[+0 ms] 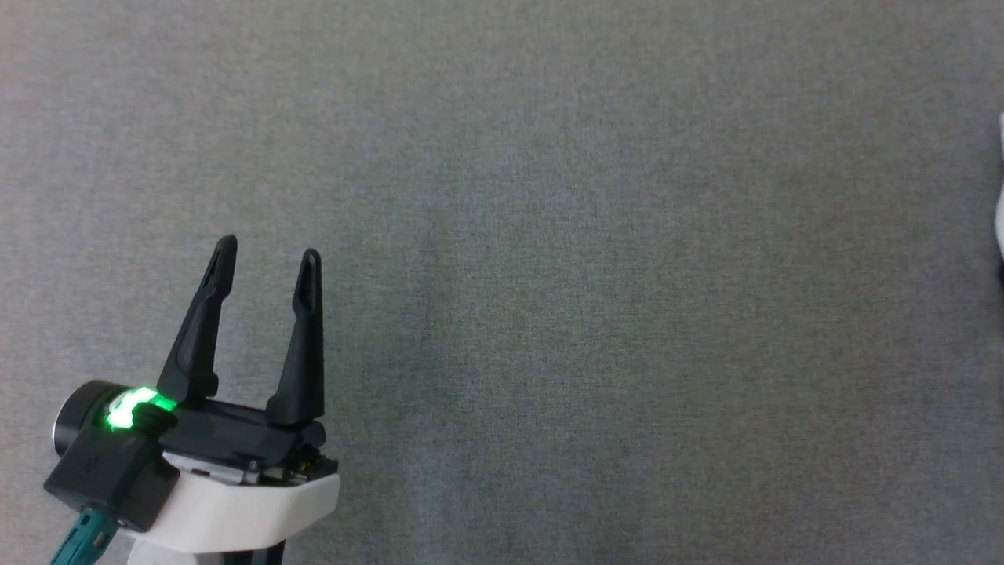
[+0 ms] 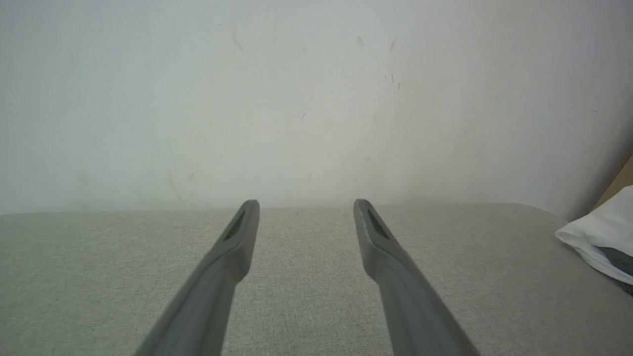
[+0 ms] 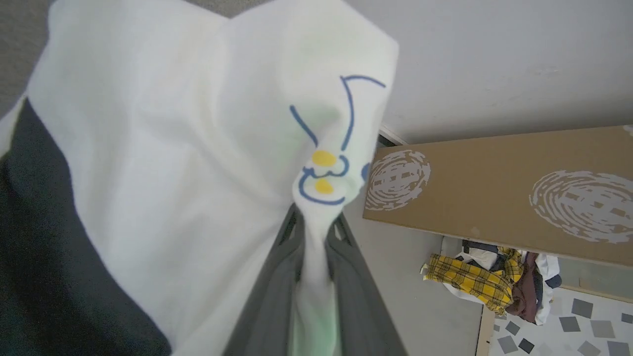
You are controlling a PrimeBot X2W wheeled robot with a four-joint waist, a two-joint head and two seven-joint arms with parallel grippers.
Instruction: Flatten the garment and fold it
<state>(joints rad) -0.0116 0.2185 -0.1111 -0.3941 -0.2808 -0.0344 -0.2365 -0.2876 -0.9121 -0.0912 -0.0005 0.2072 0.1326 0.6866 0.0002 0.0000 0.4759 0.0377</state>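
The garment [image 3: 163, 148], a white T-shirt with black parts and a blue and yellow outline logo, hangs bunched in the right wrist view. My right gripper [image 3: 316, 222] is shut on a pinch of its white cloth just under the logo. A sliver of the garment [image 1: 1000, 196] peeks in at the head view's right edge, and the garment [image 2: 601, 237] lies at the far right of the left wrist view. My left gripper [image 1: 269, 260] stands open at the lower left of the grey surface, nothing between its fingers [image 2: 245, 222].
A grey fabric-covered surface [image 1: 549, 275] spreads before me, ending at a white wall [image 2: 296, 99]. Beside it stands a brown cardboard box [image 3: 494, 183], with a heap of clothes [image 3: 489, 282] on the floor below.
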